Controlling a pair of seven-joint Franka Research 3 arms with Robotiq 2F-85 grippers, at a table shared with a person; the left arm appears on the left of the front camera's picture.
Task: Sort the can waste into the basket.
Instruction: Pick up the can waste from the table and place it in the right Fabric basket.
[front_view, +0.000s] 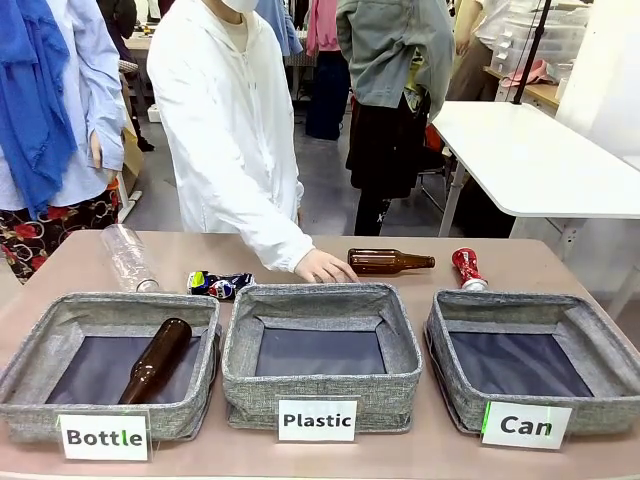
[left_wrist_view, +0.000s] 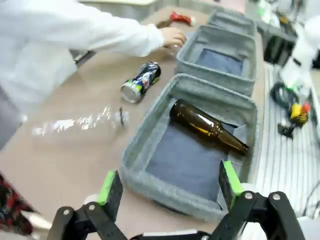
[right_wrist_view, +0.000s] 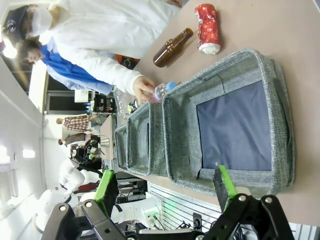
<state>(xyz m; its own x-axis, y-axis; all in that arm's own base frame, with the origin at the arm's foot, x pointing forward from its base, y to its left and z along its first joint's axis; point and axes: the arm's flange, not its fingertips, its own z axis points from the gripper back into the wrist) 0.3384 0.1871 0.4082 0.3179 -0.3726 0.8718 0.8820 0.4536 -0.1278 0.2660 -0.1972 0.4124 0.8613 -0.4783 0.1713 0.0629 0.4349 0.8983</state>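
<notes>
Left gripper (left_wrist_view: 167, 180): fingers spread fully apart, nothing between the green pads; hung above the near rim of the Bottle basket (left_wrist_view: 150, 130).
Right gripper (right_wrist_view: 165, 180): fingers likewise wide apart and empty; hung above the near rim of the Can basket (right_wrist_view: 280, 100).
Can basket: rightmost of three along the table's (front_view: 560, 270) near edge; dark floor bare.
Red can (front_view: 465, 267): crushed, on its side on the table, just behind the Can basket's far rim, near that rim's left corner.
Dark can (front_view: 220, 285): on its side on the table, just behind the far right corner of the Bottle basket, well apart from the Can basket.
Other waste: one brown bottle (front_view: 155, 362) inside the Bottle basket; another brown bottle (front_view: 390, 262) on the table left of the red can; clear plastic bottle (front_view: 128, 257) toward the table's left edge.
Person's hand (front_view: 325, 267): holding a small clear plastic bottle behind the Plastic basket (front_view: 240, 350), between the dark can and the loose brown bottle.
Step in hand (judged): opening; neither can picked up, both outside the basket.
Next move (judged): right arm to reach past the Can basket's far rim, set its fingers astride the red can's narrow width, close, lift, and release over the dark floor. Dark can would need the longer carry, past the person's hand.
</notes>
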